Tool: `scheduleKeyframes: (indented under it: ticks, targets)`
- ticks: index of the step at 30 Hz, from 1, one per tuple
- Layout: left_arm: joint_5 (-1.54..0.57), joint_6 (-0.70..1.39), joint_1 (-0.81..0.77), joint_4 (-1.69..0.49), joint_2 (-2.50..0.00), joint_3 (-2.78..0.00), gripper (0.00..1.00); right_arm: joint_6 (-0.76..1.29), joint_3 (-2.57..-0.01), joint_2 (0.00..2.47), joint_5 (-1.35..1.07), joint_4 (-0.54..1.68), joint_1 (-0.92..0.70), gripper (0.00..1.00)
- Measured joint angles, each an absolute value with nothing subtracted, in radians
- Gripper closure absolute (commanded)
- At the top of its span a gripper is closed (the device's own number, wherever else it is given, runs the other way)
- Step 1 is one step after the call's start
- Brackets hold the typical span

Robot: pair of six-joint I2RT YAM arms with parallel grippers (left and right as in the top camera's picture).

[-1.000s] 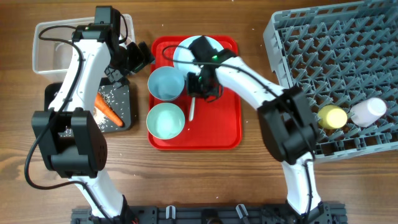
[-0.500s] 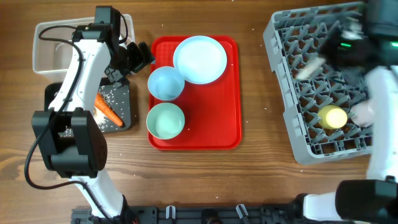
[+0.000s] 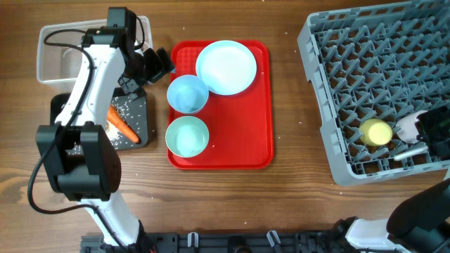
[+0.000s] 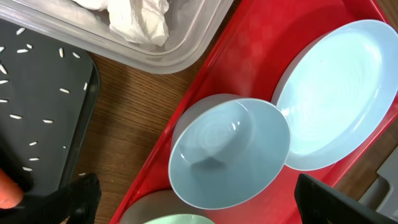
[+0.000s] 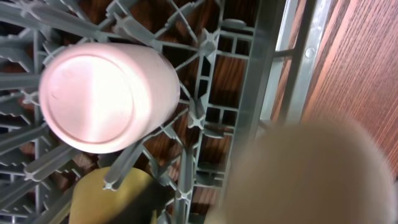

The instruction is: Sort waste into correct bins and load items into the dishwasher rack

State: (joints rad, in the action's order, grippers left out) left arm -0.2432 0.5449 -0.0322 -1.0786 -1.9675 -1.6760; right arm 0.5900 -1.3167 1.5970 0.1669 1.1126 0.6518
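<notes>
On the flat red tray (image 3: 242, 151) sit the pale blue plate (image 3: 226, 67), a white-blue bowl (image 3: 188, 94) and a teal bowl (image 3: 187, 136). My left gripper (image 3: 156, 65) hangs open and empty at the tray's left edge, its jaws wide apart above the white-blue bowl (image 4: 230, 152). The grey dishwasher rack (image 3: 365, 56) holds a yellow cup (image 3: 376, 132) and a pink cup (image 3: 411, 124). My right gripper (image 3: 429, 140) stands open over the rack's near right corner. The white spoon (image 3: 410, 152) lies by it and shows as a pale blur (image 5: 305, 174) beside the pink cup (image 5: 106, 96).
The clear tub (image 3: 60, 53) at the back left holds crumpled white tissue (image 4: 140, 15). In front of it the black tray (image 3: 137, 105) carries an orange carrot (image 3: 121, 123) and rice grains (image 4: 37, 99). Bare wooden table lies between the red tray and the rack.
My right arm swung from the red tray over to the rack's near right corner, carrying the spoon, and its jaws have opened. The left arm has not moved.
</notes>
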Motion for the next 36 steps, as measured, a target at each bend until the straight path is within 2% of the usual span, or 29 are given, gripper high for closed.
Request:
scheduleKeyframes:
  ticks: [6,7,12,15,18,19,22,23,26,29,33,36]
  targets:
    - [-0.243,0.545,-0.032,-1.082,-1.967,-1.676,0.00,0.586,-1.317,1.597,0.165,1.109,0.652,0.00]
    - [-0.243,0.545,-0.032,-1.085,-1.967,-1.676,0.04,0.568,-1.318,1.595,0.148,1.106,0.652,0.00]
    - [-0.311,0.429,-0.041,-1.107,-1.967,-1.675,0.00,0.282,-1.457,1.423,-0.183,1.082,0.606,0.00]
    - [-0.324,0.308,-0.116,-1.164,-1.967,-1.674,0.04,0.205,-1.504,1.293,-0.290,1.042,0.374,0.00]
    - [-0.263,0.255,-0.216,-1.167,-1.967,-1.674,0.09,0.196,-1.504,1.324,-0.316,0.998,0.244,0.00]
    - [-0.234,0.245,-0.244,-1.167,-1.968,-1.674,0.13,0.197,-1.504,1.342,-0.323,0.986,0.210,0.00]
    - [-0.125,0.241,-0.321,-1.143,-1.968,-1.674,0.12,0.219,-1.504,1.416,-0.349,0.917,0.092,0.02]
    - [-0.111,0.256,-0.323,-1.139,-1.968,-1.674,0.10,0.241,-1.503,1.449,-0.361,0.886,0.043,0.06]
    - [-0.100,0.355,-0.242,-1.148,-1.968,-1.674,0.07,0.305,-1.499,1.622,-0.390,0.645,-0.174,0.09]
    - [-0.161,0.397,-0.059,-1.197,-1.965,-1.674,0.04,0.399,-1.496,1.799,-0.376,0.453,-0.389,0.12]
    - [-0.192,0.402,0.122,-1.221,-1.882,-1.674,0.00,0.473,-1.496,1.957,-0.312,0.390,-0.515,0.21]
    - [-0.200,0.402,0.160,-1.225,-1.842,-1.674,0.00,0.529,-1.496,2.060,-0.256,0.390,-0.569,0.32]
